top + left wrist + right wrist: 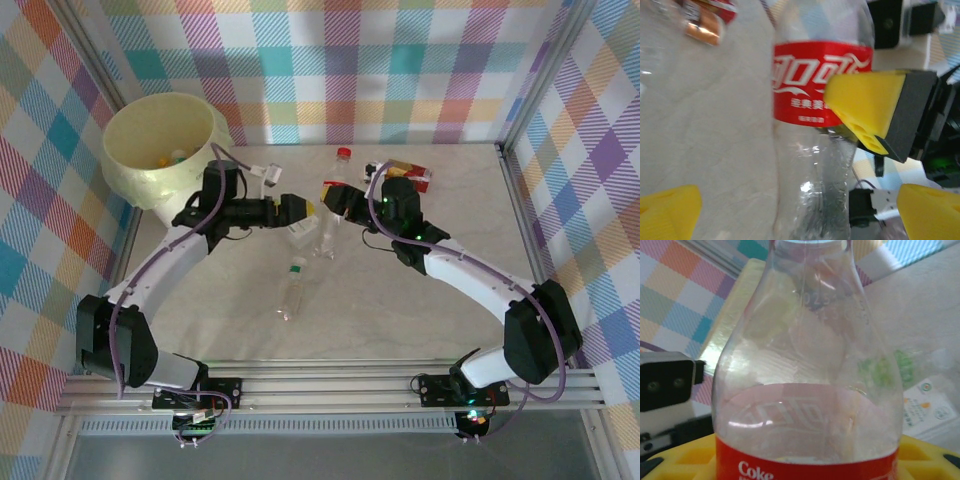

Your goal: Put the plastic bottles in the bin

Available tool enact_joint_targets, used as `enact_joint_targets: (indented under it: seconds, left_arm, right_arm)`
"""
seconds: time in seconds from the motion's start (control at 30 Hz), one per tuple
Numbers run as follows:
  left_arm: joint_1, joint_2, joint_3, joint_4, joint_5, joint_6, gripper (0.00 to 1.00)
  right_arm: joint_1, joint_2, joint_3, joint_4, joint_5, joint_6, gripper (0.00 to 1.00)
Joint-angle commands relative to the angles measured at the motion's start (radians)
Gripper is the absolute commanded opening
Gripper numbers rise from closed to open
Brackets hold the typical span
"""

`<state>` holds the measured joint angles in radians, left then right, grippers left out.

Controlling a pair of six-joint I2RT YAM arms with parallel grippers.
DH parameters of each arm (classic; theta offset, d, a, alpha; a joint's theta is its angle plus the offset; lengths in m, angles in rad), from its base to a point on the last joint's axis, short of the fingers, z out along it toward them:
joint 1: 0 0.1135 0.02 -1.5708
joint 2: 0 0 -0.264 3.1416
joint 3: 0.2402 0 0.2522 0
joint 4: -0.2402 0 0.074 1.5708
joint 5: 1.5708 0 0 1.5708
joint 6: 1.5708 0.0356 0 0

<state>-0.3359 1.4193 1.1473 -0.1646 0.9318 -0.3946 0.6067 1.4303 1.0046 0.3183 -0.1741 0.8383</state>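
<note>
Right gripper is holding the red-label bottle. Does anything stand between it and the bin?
Yes: the left gripper, open at the red-label bottle, and its forearm lie across the straight line to the bin at far left.

Right wrist view: red label (805, 467) on clear bottle (807, 355), white "Coke" low down, squarely between the yellow jaws. Embossed digits on the bottle shoulder above the jaws, roughly "023", rest unclear. Left wrist view: red label (815, 85) between the wide-apart jaws, past their tips, with white Chinese Coca-Cola script and a smaller Chinese line under it; fine print blurred. White wrapper (927, 405) beyond the jaws, right side: orange and green marks, unreadable.
</note>
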Motion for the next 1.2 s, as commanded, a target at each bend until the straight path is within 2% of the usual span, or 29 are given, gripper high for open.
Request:
enact_joint_targets:
  seconds: [0.0,0.33,0.43,0.57,0.67,0.73,0.9,1.17]
  left_arm:
    - [-0.057,-0.001,0.037,0.068,0.097,0.050,1.00]
    - [-0.094,0.011,0.016,0.195,0.119,-0.007,0.96]
    - [-0.103,0.020,0.018,0.217,0.119,-0.027,0.89]
    - [-0.106,0.036,0.019,0.201,0.104,-0.029,0.67]
    - [-0.106,0.038,0.014,0.177,0.066,-0.023,0.58]
    - [-0.106,0.036,0.014,0.144,0.020,-0.008,0.54]
    - [-0.106,0.035,0.031,0.065,-0.106,0.032,0.50]
    - [-0.104,0.017,0.042,0.007,-0.282,0.068,0.47]
  right_arm:
    - [0.007,0.014,0.039,0.152,-0.053,0.089,0.34]
    - [0.037,0.066,0.088,0.288,-0.079,0.179,0.33]
    - [0.049,0.085,0.103,0.293,-0.085,0.177,0.33]
    - [0.051,0.097,0.095,0.305,-0.086,0.201,0.33]
    - [0.051,0.090,0.083,0.291,-0.091,0.199,0.35]
    - [0.051,0.082,0.090,0.240,-0.096,0.183,0.39]
    - [0.050,0.042,0.100,0.086,-0.076,0.128,0.65]
    - [0.044,-0.006,0.092,-0.027,-0.084,0.059,0.80]
